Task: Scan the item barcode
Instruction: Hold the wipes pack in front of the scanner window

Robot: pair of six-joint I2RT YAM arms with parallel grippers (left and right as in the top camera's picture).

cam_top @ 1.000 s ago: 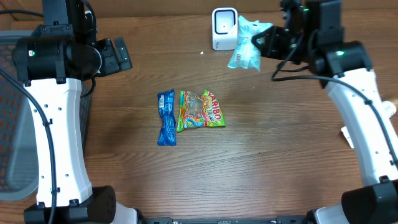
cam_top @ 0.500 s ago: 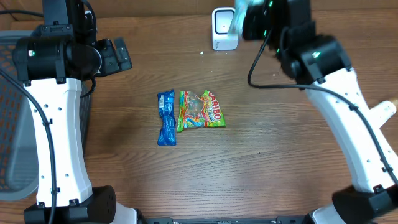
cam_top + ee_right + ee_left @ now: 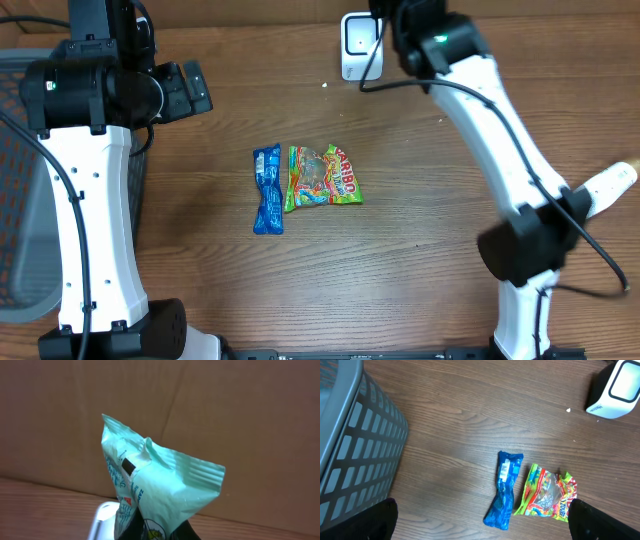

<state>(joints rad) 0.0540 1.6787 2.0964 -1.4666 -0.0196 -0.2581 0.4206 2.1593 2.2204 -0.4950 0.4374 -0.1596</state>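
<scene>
Only the wrist view shows the right hand point(image 3: 156, 531) clamped on the mint packet point(image 3: 165, 485) — overhead hides it

The bench point(image 3: 420, 250) is seen to be brown wood, finely grained and matt. The mint-green packet point(image 3: 165, 485) is formed of thin plastic film, softly sheened and crimped along its seal. Glossy, crinkled film is shown by the blue wrapper point(image 3: 267, 189) and the gummy bag point(image 3: 322, 178), the latter partly clear. The scanner point(image 3: 358, 45) is cased in smooth white plastic, and the basket point(image 3: 355, 445) is moulded as a matt grey plastic lattice.
</scene>
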